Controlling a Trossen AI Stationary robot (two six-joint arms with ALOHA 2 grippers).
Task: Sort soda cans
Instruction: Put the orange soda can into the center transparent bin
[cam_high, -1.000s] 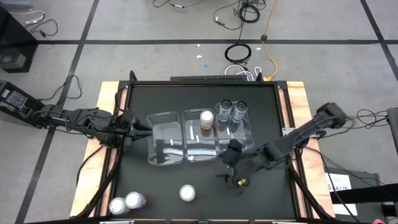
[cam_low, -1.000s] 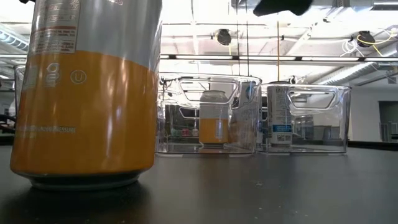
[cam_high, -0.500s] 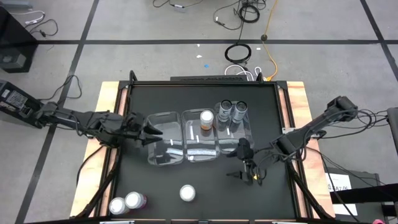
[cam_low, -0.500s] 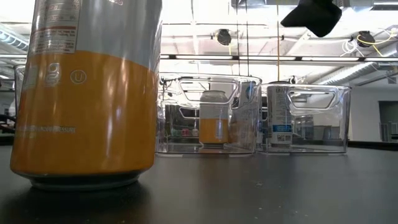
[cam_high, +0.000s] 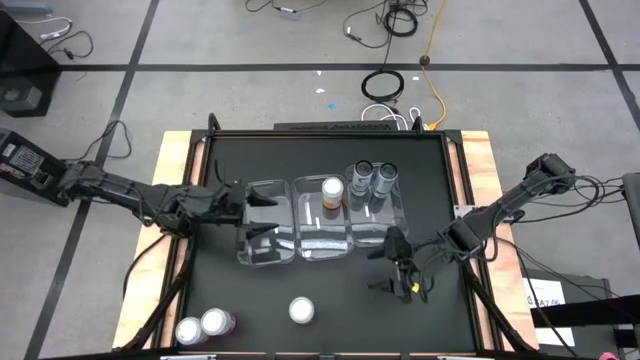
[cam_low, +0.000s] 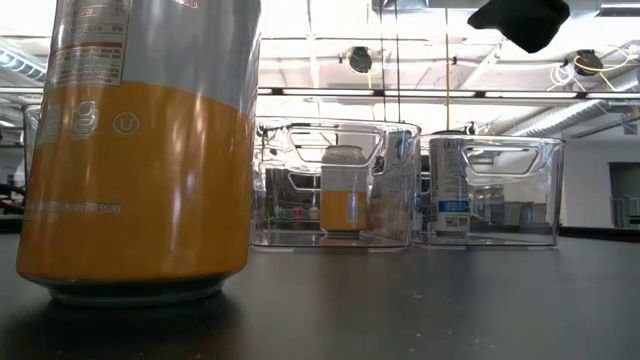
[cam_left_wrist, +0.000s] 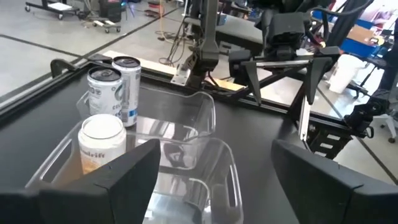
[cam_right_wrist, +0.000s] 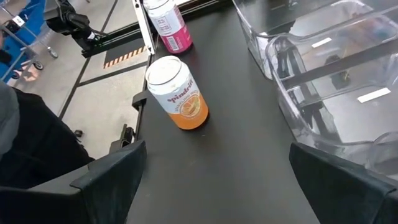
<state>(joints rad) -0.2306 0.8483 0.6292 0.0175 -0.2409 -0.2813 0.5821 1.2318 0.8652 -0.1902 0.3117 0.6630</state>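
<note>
High view: loose orange can (cam_high: 301, 310) stands upright.

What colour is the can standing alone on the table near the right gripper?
Orange body with a white upper part and top; the right wrist view shows it best.

Both arms reach inward over the table, left gripper (cam_high: 258, 212) and right gripper (cam_high: 392, 268) spread wide.

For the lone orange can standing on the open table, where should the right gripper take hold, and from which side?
Grip the orange can around its round body, below the silver top, coming level from the side facing the open right gripper. It stands upright on bare table, clear of the bins and pink cans, so both fingers likely fit around it.
</note>
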